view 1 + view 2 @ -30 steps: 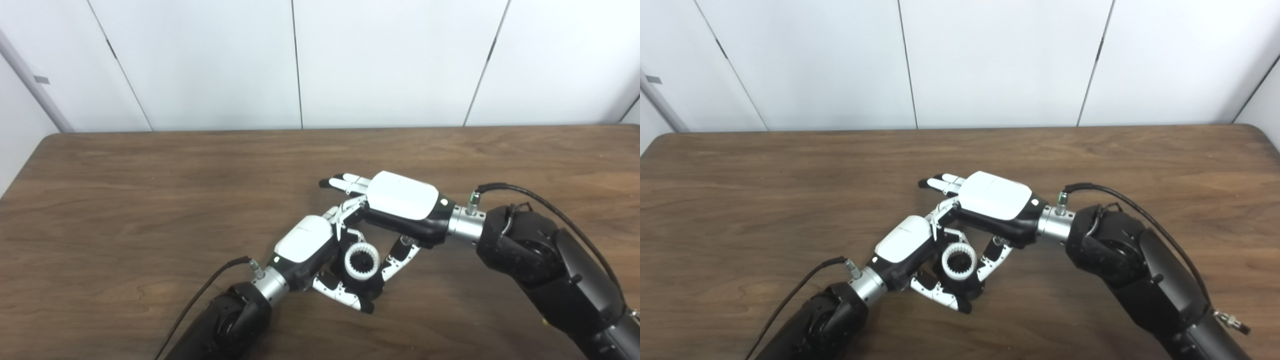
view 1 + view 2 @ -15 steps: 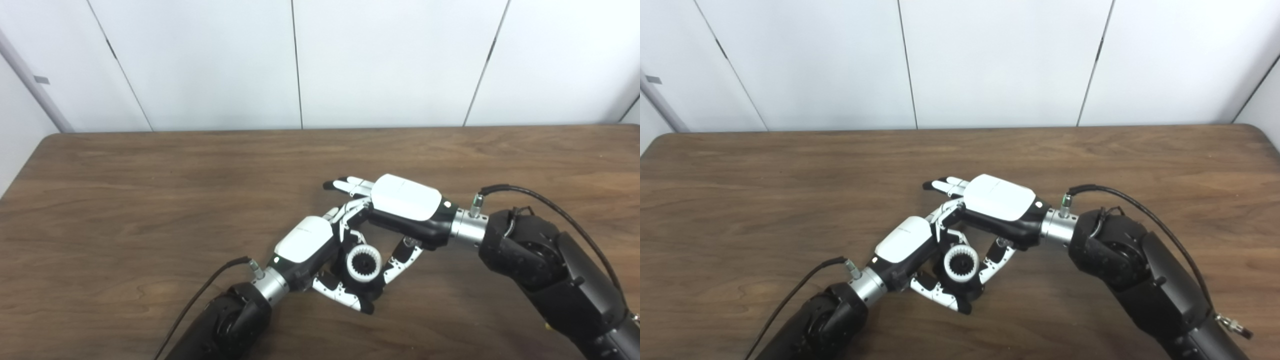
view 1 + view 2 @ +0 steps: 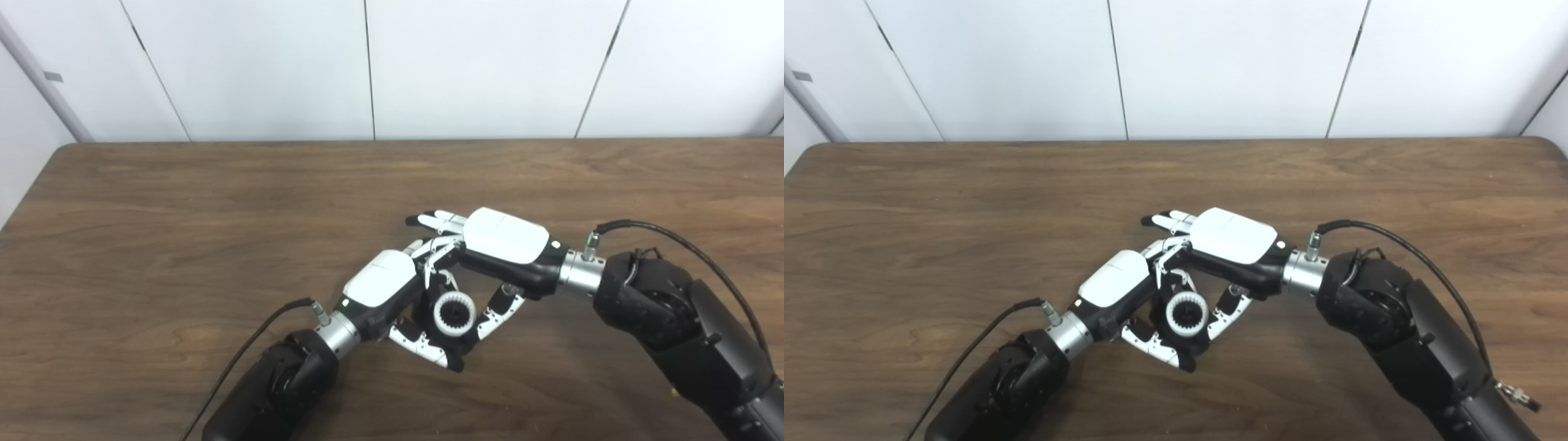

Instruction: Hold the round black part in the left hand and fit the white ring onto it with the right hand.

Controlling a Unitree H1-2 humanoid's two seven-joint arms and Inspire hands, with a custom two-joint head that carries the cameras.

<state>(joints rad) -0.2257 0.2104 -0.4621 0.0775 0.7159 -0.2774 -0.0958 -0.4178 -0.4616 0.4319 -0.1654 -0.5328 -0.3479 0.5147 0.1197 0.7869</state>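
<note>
Left eye view shows both hands meeting just right of the middle of the wooden table [image 3: 184, 208]. The left hand [image 3: 392, 294] has its fingers curled around the round black part [image 3: 446, 338], gripping it from below and behind. The white ring [image 3: 455, 313], toothed on its inner edge, sits on the black part. At 2 o'clock from the ring, the right hand [image 3: 499, 245] hovers palm down, its thumb touching the ring's right side; its upper fingers stretch out straight, holding nothing.
</note>
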